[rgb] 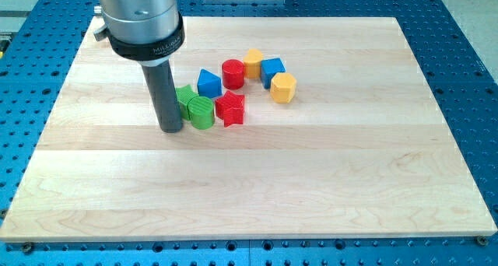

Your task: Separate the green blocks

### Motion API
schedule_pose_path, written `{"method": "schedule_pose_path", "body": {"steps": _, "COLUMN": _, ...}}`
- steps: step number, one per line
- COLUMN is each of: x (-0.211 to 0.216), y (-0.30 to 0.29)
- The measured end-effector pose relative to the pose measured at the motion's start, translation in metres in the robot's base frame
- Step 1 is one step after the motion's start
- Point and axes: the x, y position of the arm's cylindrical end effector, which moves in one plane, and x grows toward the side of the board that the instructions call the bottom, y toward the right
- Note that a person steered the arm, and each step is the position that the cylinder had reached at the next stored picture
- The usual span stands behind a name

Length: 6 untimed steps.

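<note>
My tip is down on the wooden board, planted right against the view's left side of the green cylinder. No jaws on this arm to speak of: it ends in a plain dark rod, holding nothing.

Just behind that cylinder, toward the view's top, sits the second green block, star-like by its points, partly hidden by the rod. The two greens look to be touching.

Up the rod, the black collar shows no lettering I can make out.

Now the count. Two green. Two red: a red star just beside the green cylinder on the view's right, and a red cylinder above it. Two blue: a blue triangle-like block and a blue cube-like block. Two yellow: one yellow block at the cluster's top, and a yellow hexagon-like block at its right. Eight blocks in one loose bunch.
</note>
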Motion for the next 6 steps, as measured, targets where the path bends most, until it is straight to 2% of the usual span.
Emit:
{"method": "schedule_pose_path", "body": {"steps": 5, "x": -0.001, "y": 0.073}}
{"method": "schedule_pose_path", "body": {"steps": 6, "x": 0.005, "y": 0.058}}
